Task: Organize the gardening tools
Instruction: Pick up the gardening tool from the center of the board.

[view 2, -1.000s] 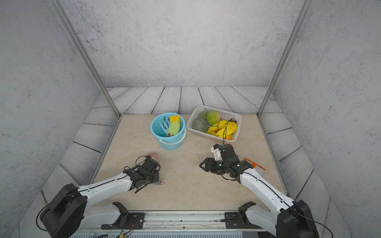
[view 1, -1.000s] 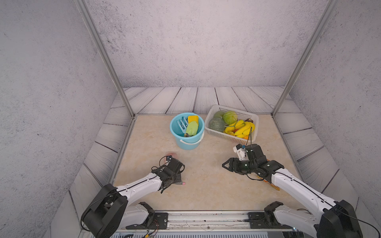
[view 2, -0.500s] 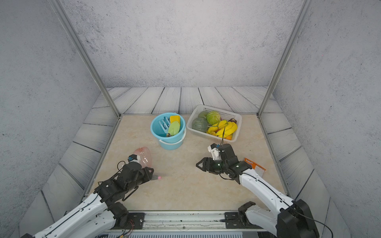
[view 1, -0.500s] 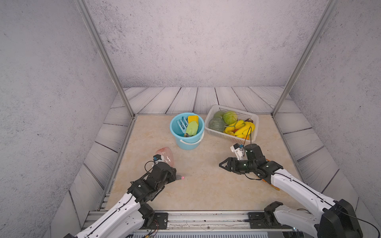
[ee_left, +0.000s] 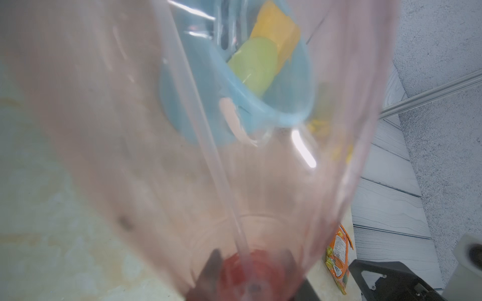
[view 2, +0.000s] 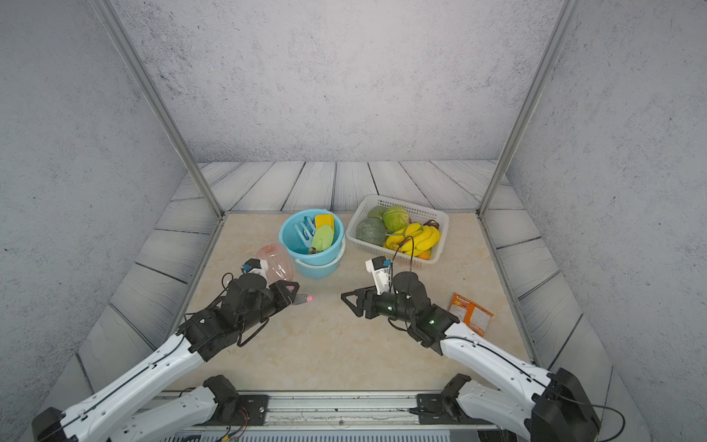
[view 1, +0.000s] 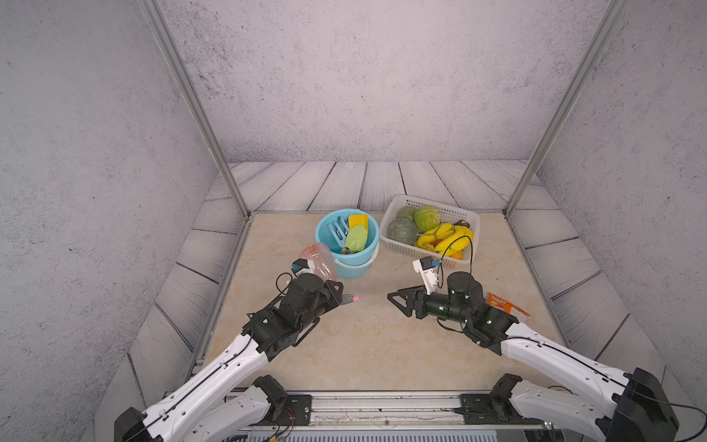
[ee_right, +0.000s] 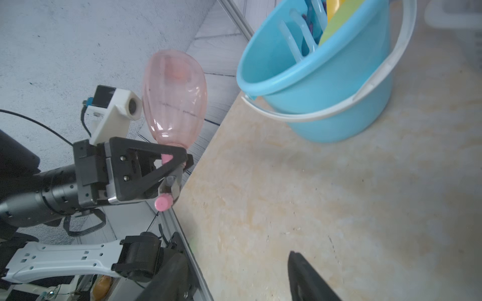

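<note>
My left gripper (view 1: 336,292) is shut on the neck of the pink translucent spray bottle (view 1: 317,258), holding it off the table with its body tilted up beside the light-blue bucket (view 1: 346,264). In the left wrist view the bottle (ee_left: 182,156) fills the frame, and the jaws clamp its red neck. Three gardening tools stand in the bucket: a blue fork (view 1: 338,229), a yellow tool (view 1: 358,221) and a green trowel (view 1: 355,238). My right gripper (view 1: 396,302) hovers open and empty over the table, facing the left gripper (ee_right: 174,166) and the bottle (ee_right: 174,96).
A white basket (view 1: 440,204) of fruit and vegetables stands right of the bucket. An orange snack packet (view 1: 507,306) lies flat behind my right wrist. Metal frame posts rise at the back corners, and a rail runs along the table's front edge.
My left gripper has lifted the spray bottle off the table and carried it up toward the bucket. My right gripper has drifted slightly left and stays open.
</note>
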You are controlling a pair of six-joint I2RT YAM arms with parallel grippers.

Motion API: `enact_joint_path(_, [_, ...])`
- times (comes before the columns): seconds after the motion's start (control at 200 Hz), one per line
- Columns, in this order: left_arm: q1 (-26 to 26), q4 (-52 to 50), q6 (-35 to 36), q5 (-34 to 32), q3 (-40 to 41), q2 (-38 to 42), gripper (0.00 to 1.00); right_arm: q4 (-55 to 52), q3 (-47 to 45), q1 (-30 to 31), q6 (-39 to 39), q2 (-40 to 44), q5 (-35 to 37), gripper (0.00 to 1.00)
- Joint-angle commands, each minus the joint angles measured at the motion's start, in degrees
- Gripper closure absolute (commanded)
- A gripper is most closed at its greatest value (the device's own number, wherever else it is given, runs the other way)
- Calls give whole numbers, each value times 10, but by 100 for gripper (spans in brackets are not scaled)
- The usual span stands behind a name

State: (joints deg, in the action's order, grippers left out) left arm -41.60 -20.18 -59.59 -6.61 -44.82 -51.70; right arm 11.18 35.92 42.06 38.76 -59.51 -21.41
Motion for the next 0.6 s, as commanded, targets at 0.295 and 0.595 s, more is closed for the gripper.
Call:
enact_joint_path(0.295, [-44, 82, -22, -17, -87, -78, 100, 142, -15, 56, -75, -28, 92, 38])
enact_joint_path(0.595, [-78, 116, -28, -28, -120, -111, 100, 201, -19, 80, -85, -53, 109, 36])
